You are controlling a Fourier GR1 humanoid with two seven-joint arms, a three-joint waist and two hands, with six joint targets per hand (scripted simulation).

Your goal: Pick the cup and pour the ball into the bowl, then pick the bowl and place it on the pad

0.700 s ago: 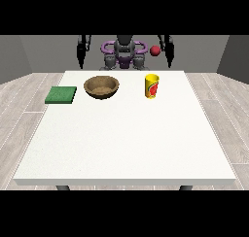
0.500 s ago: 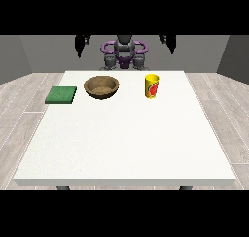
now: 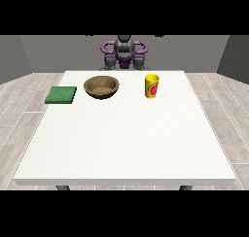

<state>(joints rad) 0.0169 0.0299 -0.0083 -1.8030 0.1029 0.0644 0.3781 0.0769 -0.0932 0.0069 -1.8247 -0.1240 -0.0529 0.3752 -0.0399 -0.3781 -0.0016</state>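
White worktop (image 3: 126, 143) fills most of the front view; robot (image 3: 124, 51) small at the far edge, torso dark grey with purple rings at the hips. Neither robot hand shows anywhere in the view: the arms run up out of sight at the top, so whether the fingers are apart, together or clamped on anything cannot be told. Three things sit along the far part of the worktop, roughly in a row. Yellow cup (image 3: 151, 86) with a red mark on its side, upright, toward the view's right, standing alone. Whether a ball lies inside it cannot be told from this angle. Brown wooden bowl (image 3: 101, 87) near the middle, upright, mouth open to the camera, interior looks bare wood. Cup and bowl apart, with bare white surface between them. Green square pad (image 3: 61, 94) lies flat at the view's left, near the worktop's left edge, apart from the bowl. Grey plank floor (image 3: 22, 105) on both sides; grey wall behind the robot.
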